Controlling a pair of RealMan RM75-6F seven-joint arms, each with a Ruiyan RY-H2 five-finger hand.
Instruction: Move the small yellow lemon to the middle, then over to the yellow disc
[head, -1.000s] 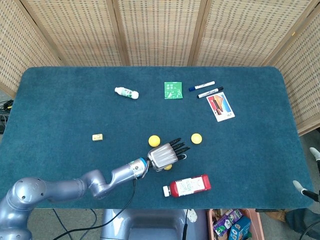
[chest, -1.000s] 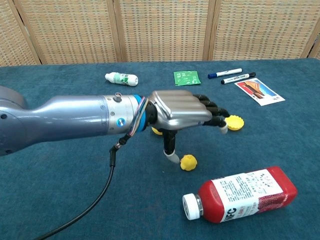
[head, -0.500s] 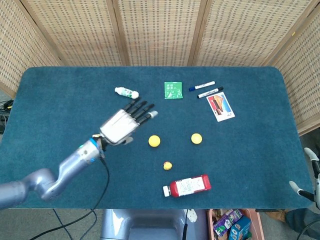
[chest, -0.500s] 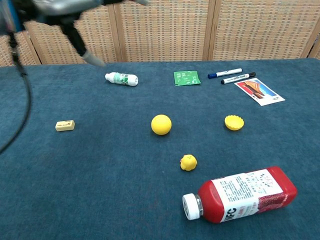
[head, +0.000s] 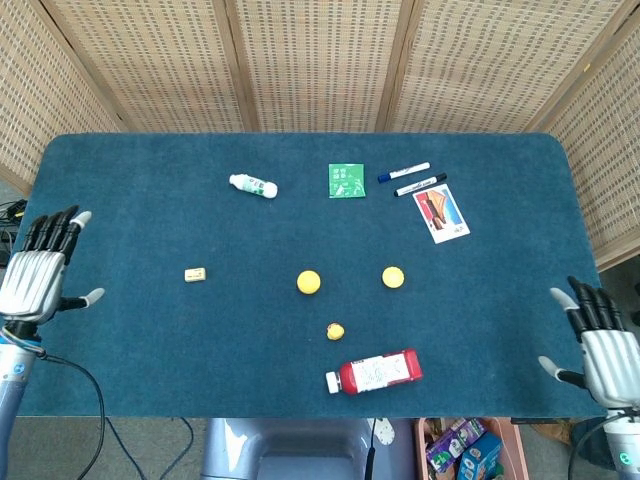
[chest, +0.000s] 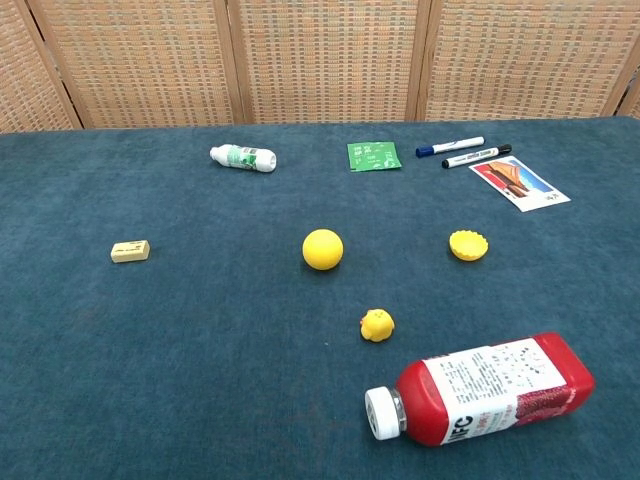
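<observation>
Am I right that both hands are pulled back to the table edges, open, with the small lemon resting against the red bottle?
Not quite. The small lemon lies apart from the red bottle, clear in the chest view. Left hand and right hand are indeed back and open.

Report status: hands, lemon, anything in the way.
Left hand and right hand open at table edges, holding nothing. Small lemon lies free, apart from yellow disc. Red bottle lies near the lemon.
</observation>
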